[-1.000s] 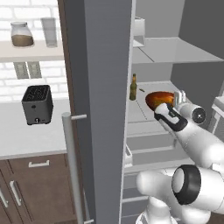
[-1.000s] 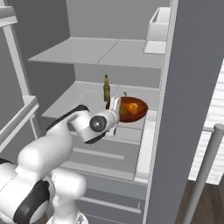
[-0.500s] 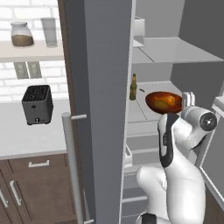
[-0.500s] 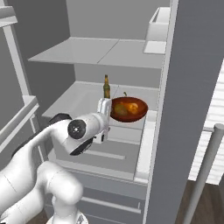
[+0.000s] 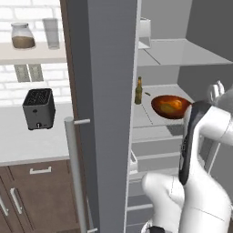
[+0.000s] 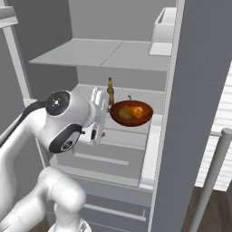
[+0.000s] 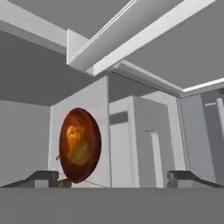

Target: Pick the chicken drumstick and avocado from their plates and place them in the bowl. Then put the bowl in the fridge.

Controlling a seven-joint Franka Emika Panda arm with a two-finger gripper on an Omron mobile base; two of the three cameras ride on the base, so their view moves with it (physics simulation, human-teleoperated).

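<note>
Pulled back from the bowl (image 6: pixel 131 113) since a second ago, arm now folded up in front of the fridge (image 5: pixel 113 104), wrist raised. Fridge door open, pale shelves exposed. Bowl sitting upright on the middle shelf (image 6: pixel 136 131), beside a small bottle (image 6: pixel 110 90), apart from the gripper (image 7: pixel 111 177). Fingers (image 7: pixel 41 177) spread wide, gripping nothing; bowl ahead of the left fingertip in hand view, clear of both. Hand view rolled, so the bowl's mouth looks turned sideways. Inside the bowl: orange-brown chicken drumstick (image 7: pixel 75 134) next to dark olive avocado (image 7: pixel 81 153), touching. Long axes too small to tell.
</note>
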